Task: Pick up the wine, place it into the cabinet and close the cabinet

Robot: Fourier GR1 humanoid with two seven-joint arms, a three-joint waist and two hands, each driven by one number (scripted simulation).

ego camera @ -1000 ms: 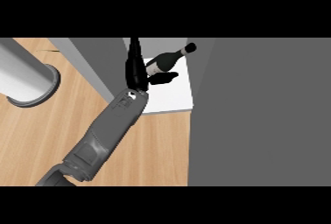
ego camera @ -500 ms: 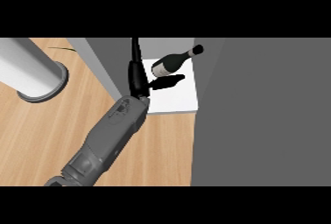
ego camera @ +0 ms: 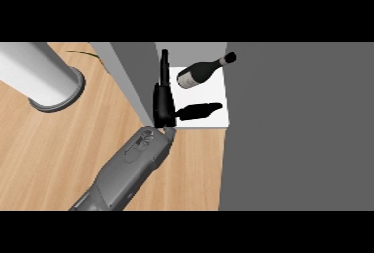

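The wine bottle (ego camera: 203, 73) is laid on its side inside the open cabinet (ego camera: 136, 74). The left hand (ego camera: 163, 101) is held just beside it, apart from it, with fingers straight and pressed together and the thumb spread.

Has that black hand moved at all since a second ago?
Yes. The left hand has drawn back toward the front edge of the white shelf, away from the wine bottle lying there.

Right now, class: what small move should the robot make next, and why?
Probably draw the left hand back out of the cabinet: the wine bottle already lies on its white shelf, apart from the open hand, which would block closing.
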